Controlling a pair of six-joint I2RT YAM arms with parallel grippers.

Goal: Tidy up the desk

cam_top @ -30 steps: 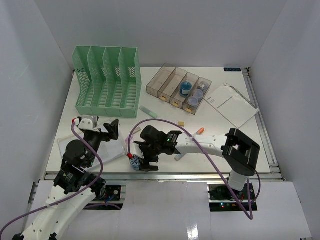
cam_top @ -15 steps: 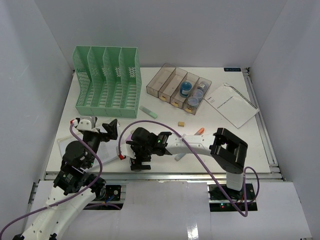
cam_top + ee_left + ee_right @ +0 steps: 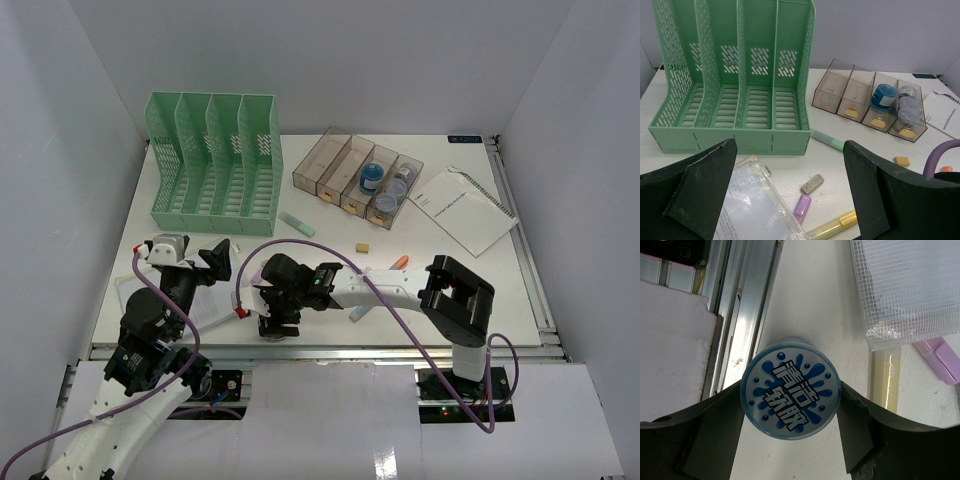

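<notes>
Right wrist view looks straight down on a round tub (image 3: pixel 791 391) with a blue splash label on its lid, standing on the white desk (image 3: pixel 805 300) just beside the aluminium rail (image 3: pixel 742 305) at the front edge. The right gripper (image 3: pixel 790 397) has one finger against each side of the tub, so its jaws are clamped on it. A clear mesh pouch (image 3: pixel 910 285) lies beyond the tub, with a yellow highlighter (image 3: pixel 885 375) and a pink highlighter (image 3: pixel 940 357) at its near edge. From the top external camera, the desk (image 3: pixel 510 280) fills the floor of the white enclosure from the front rail to the back wall, and the right gripper (image 3: pixel 275 322) sits low at the front edge, left of centre, hiding the tub. The left gripper (image 3: pixel 193 255) hangs over the front left part of the desk with its jaws wide apart and nothing between them. Its wrist camera faces the green file rack (image 3: pixel 735 75) at the back left, the clear four-slot tray (image 3: pixel 870 97) to the right of it holding small blue jars, and a tan eraser (image 3: pixel 812 183) on the desk between. A white booklet (image 3: pixel 465 208) lies at the back right.
</notes>
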